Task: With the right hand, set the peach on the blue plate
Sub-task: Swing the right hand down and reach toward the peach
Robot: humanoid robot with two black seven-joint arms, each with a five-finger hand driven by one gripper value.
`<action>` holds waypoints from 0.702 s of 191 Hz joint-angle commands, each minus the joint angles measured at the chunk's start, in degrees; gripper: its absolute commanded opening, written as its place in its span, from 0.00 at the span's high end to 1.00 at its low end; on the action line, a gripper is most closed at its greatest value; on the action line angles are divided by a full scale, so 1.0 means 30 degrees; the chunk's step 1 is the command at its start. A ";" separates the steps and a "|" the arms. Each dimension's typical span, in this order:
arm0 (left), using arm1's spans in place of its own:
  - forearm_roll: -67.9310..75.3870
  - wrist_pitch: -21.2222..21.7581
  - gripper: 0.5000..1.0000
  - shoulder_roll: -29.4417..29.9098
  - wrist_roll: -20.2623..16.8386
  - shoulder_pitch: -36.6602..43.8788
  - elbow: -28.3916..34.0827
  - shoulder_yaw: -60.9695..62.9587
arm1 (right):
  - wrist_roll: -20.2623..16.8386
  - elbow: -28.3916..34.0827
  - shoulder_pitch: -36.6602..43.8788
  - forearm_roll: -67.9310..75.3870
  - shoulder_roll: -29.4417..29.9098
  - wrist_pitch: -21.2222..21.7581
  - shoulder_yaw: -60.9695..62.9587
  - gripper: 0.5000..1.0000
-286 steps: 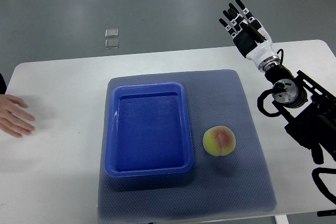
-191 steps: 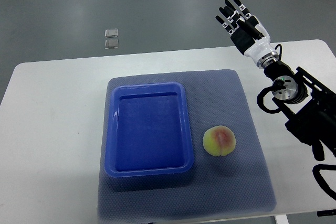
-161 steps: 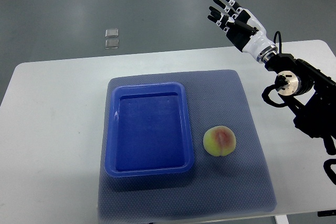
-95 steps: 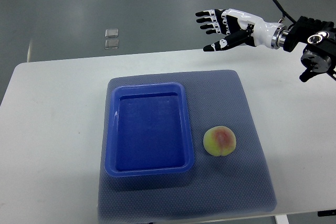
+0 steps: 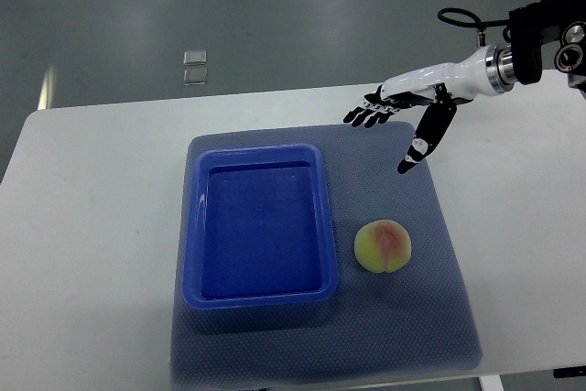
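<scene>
Beyond the peach (image 5: 383,247), the right hand (image 5: 407,109) was held spread and empty; it should be lowered squarely over the fruit, beside the blue plate (image 5: 259,223).

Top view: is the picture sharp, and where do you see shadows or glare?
Top view: mostly sharp; the peach and blue plate have crisp edges. A soft shadow falls on the grey mat below the peach. The right hand is slightly blurred at the fingers. A faint pale streak shows near the table's far left corner.

blue plate (image 5: 260,222), yellow-pink peach (image 5: 383,246), grey textured mat (image 5: 394,318), white table (image 5: 92,254)
</scene>
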 commanded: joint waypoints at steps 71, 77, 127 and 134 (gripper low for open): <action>-0.0033 0.0032 0.00 0.0000 0.0012 0.0002 0.0147 -0.0008 | 0.0203 0.1191 -0.3038 -0.2312 -0.0242 -0.1688 0.0135 0.14; -0.0033 0.0032 0.00 0.0000 0.0012 0.0002 0.0176 -0.0008 | 0.0202 0.1221 -0.3214 -0.2341 -0.0212 -0.1688 0.0194 0.14; -0.0033 0.0032 0.00 0.0000 0.0012 0.0002 0.0176 -0.0008 | 0.0203 0.1250 -0.4650 -0.2869 -0.0212 -0.2128 0.0311 0.14; -0.0033 0.0032 0.00 0.0000 0.0012 0.0002 0.0176 -0.0008 | 0.0203 0.1250 -0.4650 -0.2869 -0.0212 -0.2128 0.0311 0.14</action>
